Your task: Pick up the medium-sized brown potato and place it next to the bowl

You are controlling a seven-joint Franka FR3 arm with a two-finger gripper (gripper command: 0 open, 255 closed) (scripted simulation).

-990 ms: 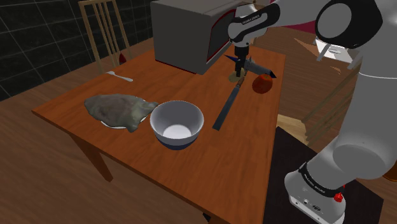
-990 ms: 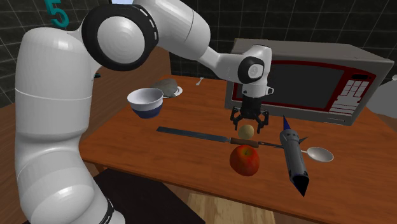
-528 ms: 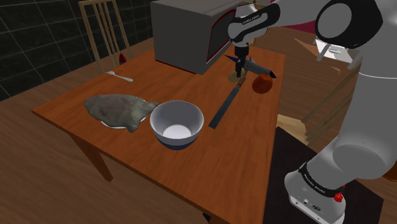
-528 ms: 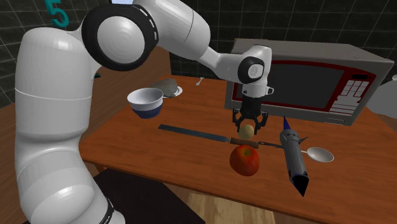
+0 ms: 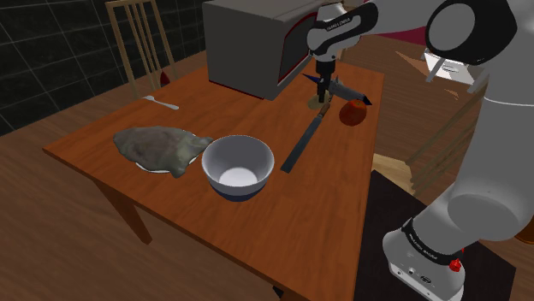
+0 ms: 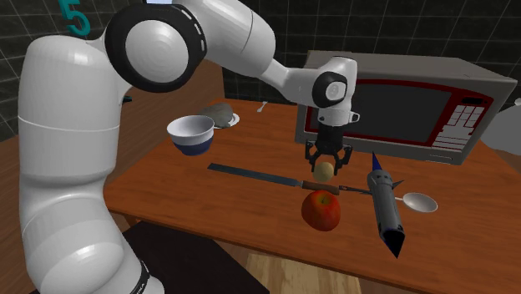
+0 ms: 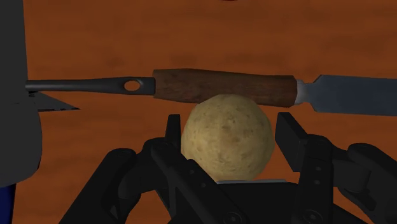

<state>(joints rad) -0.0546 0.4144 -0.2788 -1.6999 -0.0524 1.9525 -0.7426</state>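
A round tan-brown potato is clasped between my gripper's two black fingers, one pressing on each side. In the second exterior view the gripper points straight down with the potato in it, low over the table and just beside the knife's wooden handle. From the shoulder view the gripper is in front of the microwave, and a sliver of potato shows under it. The white bowl with a blue base stands near the table's middle, well away from the gripper; the second exterior view shows the bowl too.
A long knife lies beside the potato. A red apple, a dark rocket-shaped object and a spoon sit close by. The microwave stands behind. A grey lump on a plate lies beside the bowl.
The fingers have gone from open around the potato to shut on it. The knife has shifted slightly. The arm has hardly moved.
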